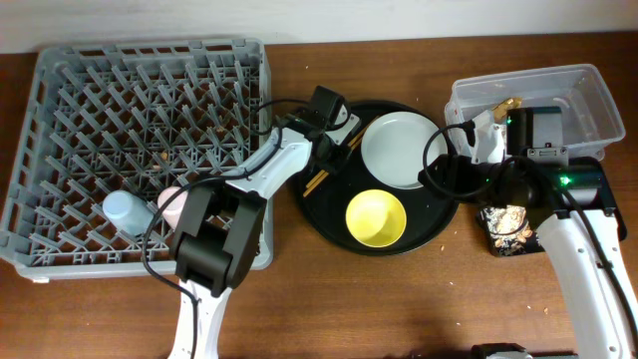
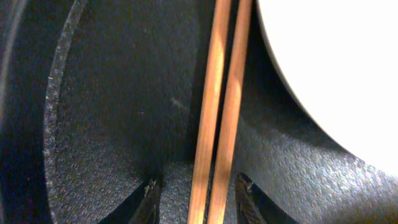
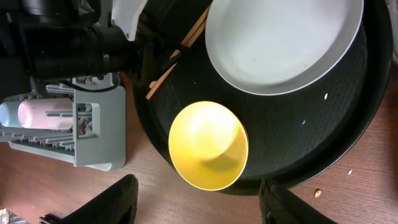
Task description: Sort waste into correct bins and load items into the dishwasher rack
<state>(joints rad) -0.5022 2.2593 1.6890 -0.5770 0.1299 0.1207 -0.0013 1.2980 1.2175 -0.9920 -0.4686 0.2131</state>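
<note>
Overhead view shows the chopsticks (image 1: 316,181) lying on the round black tray (image 1: 329,224) beside the white plate (image 1: 401,150). The left gripper (image 2: 198,193) is spread open with one finger on either side of them. The right gripper (image 3: 199,199) is spread wide and empty near the clear tub (image 1: 588,95).

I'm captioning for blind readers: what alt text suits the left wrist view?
Two wooden chopsticks lie side by side on a black tray, running up the frame between the fingertips of the open left gripper. The edge of a white plate fills the upper right corner.
</note>
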